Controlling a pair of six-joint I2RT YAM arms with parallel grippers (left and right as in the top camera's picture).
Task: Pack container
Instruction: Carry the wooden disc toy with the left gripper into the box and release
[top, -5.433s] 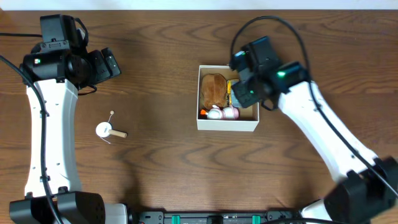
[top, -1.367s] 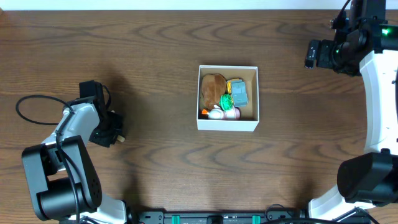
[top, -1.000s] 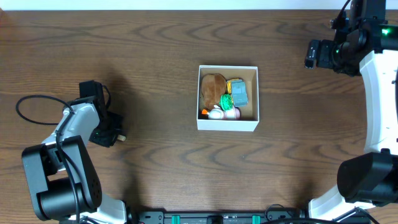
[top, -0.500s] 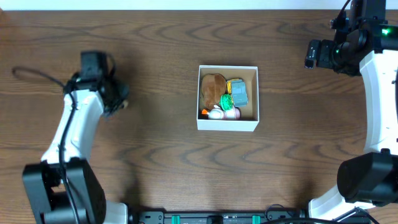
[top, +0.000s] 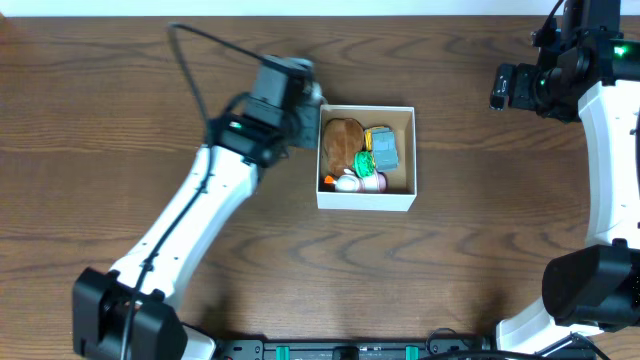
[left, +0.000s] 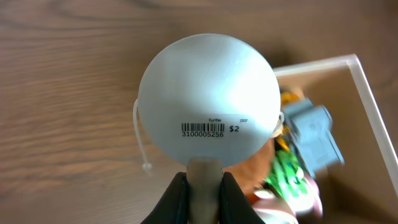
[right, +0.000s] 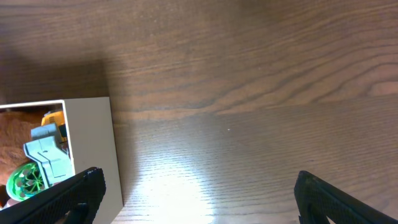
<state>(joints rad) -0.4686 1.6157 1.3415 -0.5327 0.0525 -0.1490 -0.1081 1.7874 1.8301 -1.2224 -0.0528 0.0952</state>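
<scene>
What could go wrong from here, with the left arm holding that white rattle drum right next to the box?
1. The left hand grips the white rattle drum only by its narrow stem, so it may swing or slip.
2. The container is already crowded with a brown plush and other toys, so the drum may sit high or slide out.
3. Its loose string may snag on the rim.

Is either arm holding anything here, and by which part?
The left gripper holds the white rattle drum by its tan stem, just under the drum, jaws shut on it. The right gripper is open and empty.
</scene>
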